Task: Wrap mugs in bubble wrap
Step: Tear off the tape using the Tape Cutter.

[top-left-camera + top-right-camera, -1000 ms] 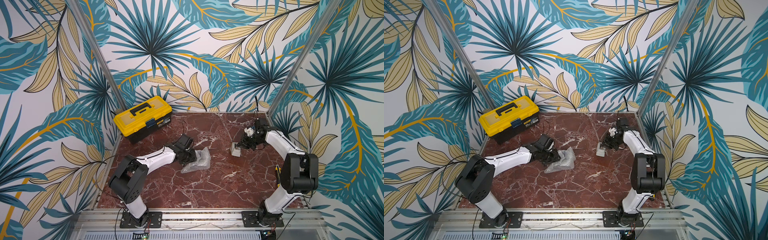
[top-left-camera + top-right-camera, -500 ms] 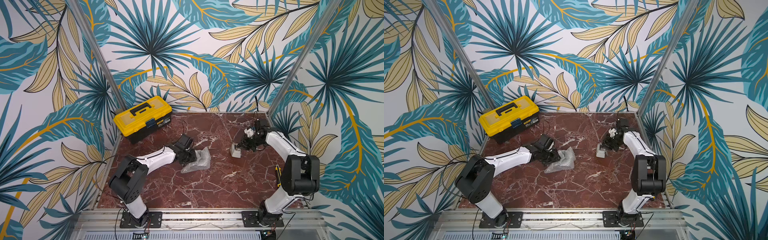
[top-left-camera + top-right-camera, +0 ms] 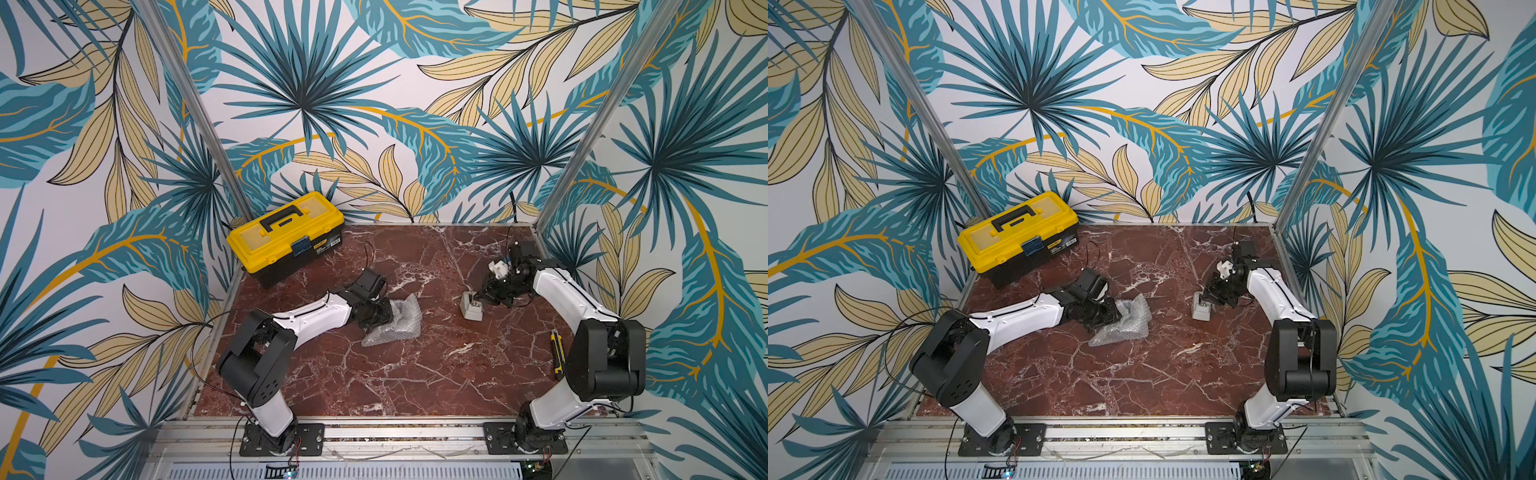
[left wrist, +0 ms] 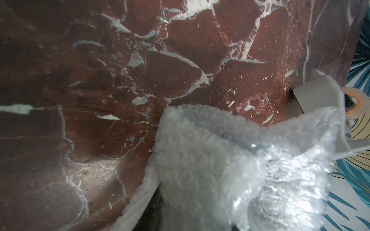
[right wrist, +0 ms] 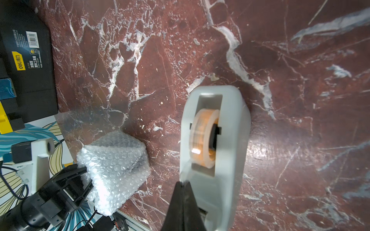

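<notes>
The bubble wrap is lying near the middle of the bench, with the left fingers closing on its left side. The tape dispenser is standing apart to its right, with the right fingers sitting at its cutter end. The toolbox is sitting in the back left corner, and a slim tool is lying along the right edge.

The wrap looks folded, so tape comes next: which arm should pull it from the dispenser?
Right. The right gripper is shut at the tape dispenser's cutter end, while the left gripper clamps the bubble wrap and probably should not let go.
</notes>
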Controlling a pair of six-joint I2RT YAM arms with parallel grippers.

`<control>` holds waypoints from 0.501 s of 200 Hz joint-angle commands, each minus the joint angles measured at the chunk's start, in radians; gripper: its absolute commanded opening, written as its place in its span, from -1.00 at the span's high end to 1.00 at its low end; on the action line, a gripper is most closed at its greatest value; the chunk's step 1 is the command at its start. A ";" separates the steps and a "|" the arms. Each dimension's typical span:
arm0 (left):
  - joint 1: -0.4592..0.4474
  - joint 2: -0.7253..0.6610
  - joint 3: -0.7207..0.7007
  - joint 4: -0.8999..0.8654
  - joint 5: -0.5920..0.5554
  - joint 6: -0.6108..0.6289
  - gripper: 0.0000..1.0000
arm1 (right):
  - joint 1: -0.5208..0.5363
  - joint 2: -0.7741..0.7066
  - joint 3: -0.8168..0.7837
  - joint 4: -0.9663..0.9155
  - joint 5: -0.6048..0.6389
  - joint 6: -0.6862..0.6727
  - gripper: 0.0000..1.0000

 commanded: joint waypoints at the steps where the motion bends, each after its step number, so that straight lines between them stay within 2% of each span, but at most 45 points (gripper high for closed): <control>1: -0.014 0.009 -0.020 0.002 0.019 0.000 0.34 | 0.006 -0.052 -0.032 -0.003 -0.010 -0.001 1.00; 100: -0.016 0.007 -0.026 0.010 0.023 0.000 0.34 | 0.006 -0.104 -0.102 0.003 -0.003 0.012 1.00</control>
